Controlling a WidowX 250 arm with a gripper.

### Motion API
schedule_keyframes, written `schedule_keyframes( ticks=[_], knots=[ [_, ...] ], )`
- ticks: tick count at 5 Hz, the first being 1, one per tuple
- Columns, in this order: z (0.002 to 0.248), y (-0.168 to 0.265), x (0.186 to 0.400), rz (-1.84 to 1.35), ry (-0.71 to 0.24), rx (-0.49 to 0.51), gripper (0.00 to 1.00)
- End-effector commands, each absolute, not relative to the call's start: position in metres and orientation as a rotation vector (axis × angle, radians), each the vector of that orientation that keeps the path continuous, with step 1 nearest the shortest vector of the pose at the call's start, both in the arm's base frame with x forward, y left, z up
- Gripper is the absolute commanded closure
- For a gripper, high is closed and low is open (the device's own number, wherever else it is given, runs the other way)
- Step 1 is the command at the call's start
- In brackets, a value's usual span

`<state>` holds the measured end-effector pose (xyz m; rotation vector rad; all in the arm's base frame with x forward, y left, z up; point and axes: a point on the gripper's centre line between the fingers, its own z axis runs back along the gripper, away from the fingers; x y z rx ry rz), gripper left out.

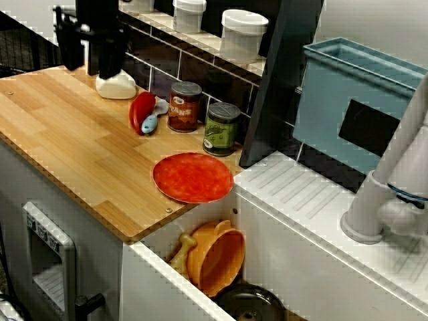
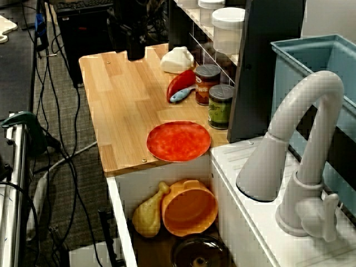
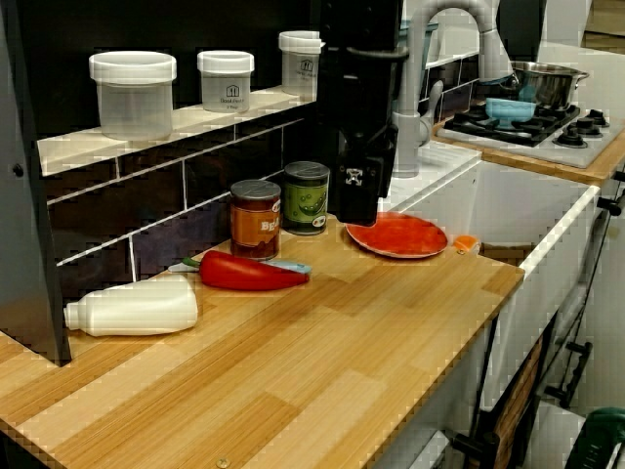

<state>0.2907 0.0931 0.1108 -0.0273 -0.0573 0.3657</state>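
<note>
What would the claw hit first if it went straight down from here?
The claw points down, so probably the bare wooden countertop, well in front of the white bottle. Depth is unclear, but it should stay off the bottle.

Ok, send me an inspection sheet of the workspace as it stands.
Surface: wooden counter, no spills seen.
Job's things: white bottle, on its side at the counter's back.
Clutter: pepper, blue utensil, brown can, green can, red plate near the sink; bowl, drumstick and pot in it.
End effector: hangs above the counter well in front of the bottle, seemingly touching nothing; jaws unclear.
Cables: several, on the floor beside the counter.
Surroundings: jars on a shelf, faucet, blue bin, stove.
</note>
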Motion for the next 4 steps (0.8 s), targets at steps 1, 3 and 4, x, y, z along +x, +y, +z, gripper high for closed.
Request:
schedule_keyframes(
  ticks=[1,3,4],
  knots=[
    [0.108,0.098,0.296,0.431,-0.11,-0.032,0.0],
    [0.091,0.081,0.306,0.434,-0.146,-0.034,0.0],
    [0.087,0.076,0.315,0.469,-0.162,-0.044,0.0]
  ],
)
